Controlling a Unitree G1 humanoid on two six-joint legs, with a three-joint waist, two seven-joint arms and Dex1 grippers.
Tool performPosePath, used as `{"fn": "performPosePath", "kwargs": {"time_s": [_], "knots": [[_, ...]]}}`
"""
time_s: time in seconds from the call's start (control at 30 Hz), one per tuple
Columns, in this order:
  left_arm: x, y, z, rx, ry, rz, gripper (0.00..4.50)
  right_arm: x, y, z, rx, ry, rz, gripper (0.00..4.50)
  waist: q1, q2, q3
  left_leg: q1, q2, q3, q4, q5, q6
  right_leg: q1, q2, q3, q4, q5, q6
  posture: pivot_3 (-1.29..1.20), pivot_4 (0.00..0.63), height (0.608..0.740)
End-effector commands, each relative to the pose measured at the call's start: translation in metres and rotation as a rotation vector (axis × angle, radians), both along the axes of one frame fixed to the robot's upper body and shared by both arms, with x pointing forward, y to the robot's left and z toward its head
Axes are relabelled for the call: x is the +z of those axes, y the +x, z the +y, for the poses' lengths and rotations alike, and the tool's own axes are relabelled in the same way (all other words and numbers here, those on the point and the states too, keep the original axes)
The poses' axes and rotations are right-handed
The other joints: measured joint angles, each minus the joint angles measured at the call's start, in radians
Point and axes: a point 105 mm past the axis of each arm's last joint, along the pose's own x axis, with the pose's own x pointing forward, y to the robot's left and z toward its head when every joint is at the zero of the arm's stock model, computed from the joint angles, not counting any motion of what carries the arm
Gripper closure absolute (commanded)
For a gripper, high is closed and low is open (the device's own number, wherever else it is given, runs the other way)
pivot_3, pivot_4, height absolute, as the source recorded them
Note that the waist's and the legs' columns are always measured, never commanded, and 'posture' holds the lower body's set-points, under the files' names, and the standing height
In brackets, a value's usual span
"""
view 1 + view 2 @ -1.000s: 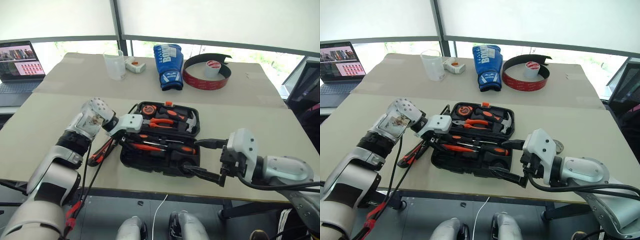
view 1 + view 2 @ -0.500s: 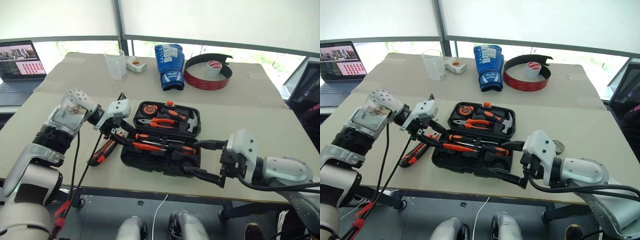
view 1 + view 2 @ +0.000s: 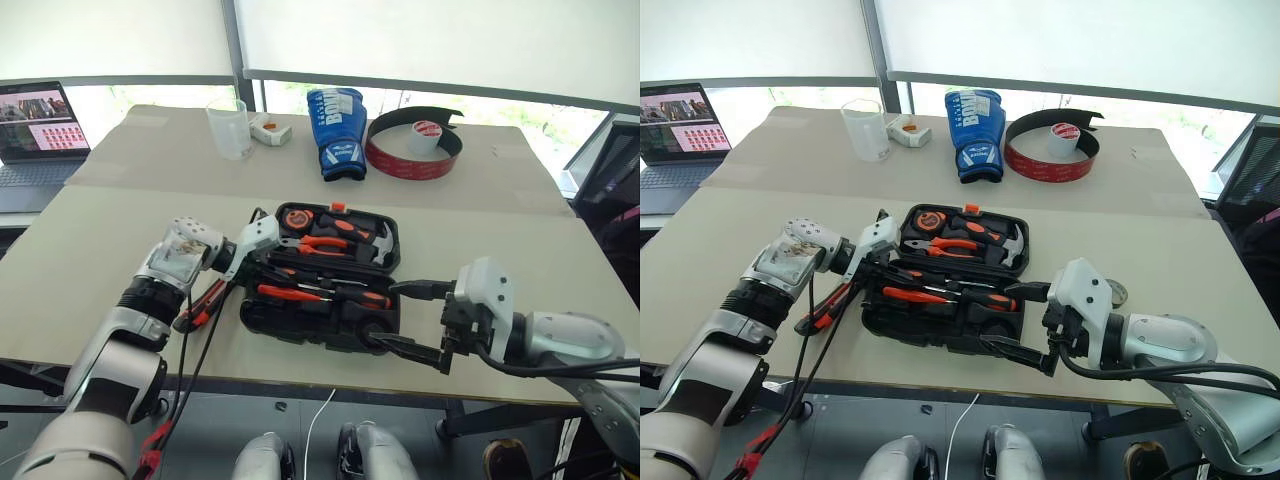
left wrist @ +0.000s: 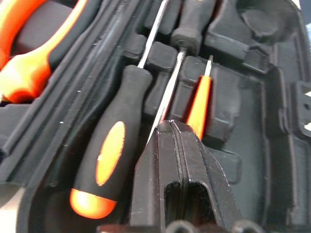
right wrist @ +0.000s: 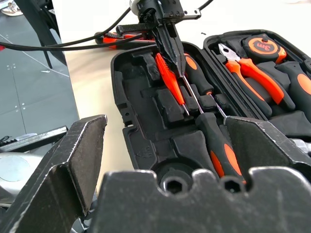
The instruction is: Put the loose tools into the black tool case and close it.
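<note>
I see the black tool case (image 3: 330,290) lying open at centre frame, screwdrivers (image 4: 104,150) seated inside. My left gripper (image 5: 170,46) is clenched empty over its left end; my right gripper (image 3: 415,320) is spread wide at lower right.

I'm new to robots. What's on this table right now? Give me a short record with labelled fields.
Case: black tool case lies open on the table.
In case: screwdrivers, pliers, hammer.
Left gripper: left gripper shut, tips over the case's slim orange tool.
Right gripper: right gripper open by the case's near edge.
Still outside: utility knife left of the case.
</note>
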Motion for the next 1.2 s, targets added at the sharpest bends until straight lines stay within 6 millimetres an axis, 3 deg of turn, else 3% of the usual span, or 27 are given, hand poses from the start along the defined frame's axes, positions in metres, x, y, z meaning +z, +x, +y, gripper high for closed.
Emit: {"fn": "performPosePath", "kwargs": {"time_s": [0.03,0.33,0.57,0.73,0.9,1.07,1.2], "knots": [[0.006,0.001,0.003,0.012,-0.013,0.000,4.48,0.006,-0.002,0.002,0.016,-0.001,-0.042,0.00,0.000,0.000,0.000,0.000,0.000,0.000,0.000,0.000,0.000,0.000,0.000,0.000,0.000,0.000,0.000,0.00,0.150,0.727],[-0.005,-0.017,0.017,-0.038,0.044,0.070,4.48,0.003,-0.001,0.002,0.000,0.006,-0.038,0.00,-0.003,0.000,0.000,0.001,0.000,0.000,0.000,0.000,0.000,0.000,0.000,0.001,0.000,0.000,0.000,0.00,0.150,0.727],[-0.008,-0.018,0.031,-0.012,0.081,0.029,4.48,0.000,0.000,0.001,-0.009,0.015,-0.035,0.00,-0.001,0.000,0.000,0.003,0.000,0.000,0.000,0.000,0.000,0.002,0.000,0.001,0.000,0.000,0.000,0.00,0.150,0.727],[0.011,-0.008,0.024,0.014,-0.002,-0.031,4.48,-0.004,0.000,0.001,-0.007,0.018,-0.030,0.00,0.001,0.000,0.000,0.004,0.000,-0.001,0.000,0.000,0.000,0.004,-0.001,0.000,0.000,0.000,0.000,0.00,0.150,0.727],[0.026,-0.014,0.016,-0.013,-0.084,-0.021,4.48,-0.007,0.001,0.001,-0.002,0.017,-0.026,0.00,0.001,0.000,0.000,0.003,0.000,-0.001,0.000,0.000,0.001,0.004,-0.001,0.000,0.000,0.000,0.000,0.00,0.150,0.727],[0.031,-0.018,0.012,-0.014,-0.137,-0.004,4.48,-0.008,0.000,0.001,0.005,0.016,-0.025,0.00,0.000,0.000,0.000,0.003,0.000,-0.001,0.000,0.000,0.001,0.004,0.000,0.000,0.000,0.000,0.000,0.00,0.150,0.727],[0.017,-0.015,0.013,-0.003,-0.079,-0.032,4.48,-0.006,0.001,0.001,0.010,0.014,-0.029,0.00,-0.001,0.000,0.000,0.004,0.000,-0.001,0.000,0.000,0.001,0.004,0.000,0.000,0.000,0.000,0.000,0.00,0.150,0.727]]}}
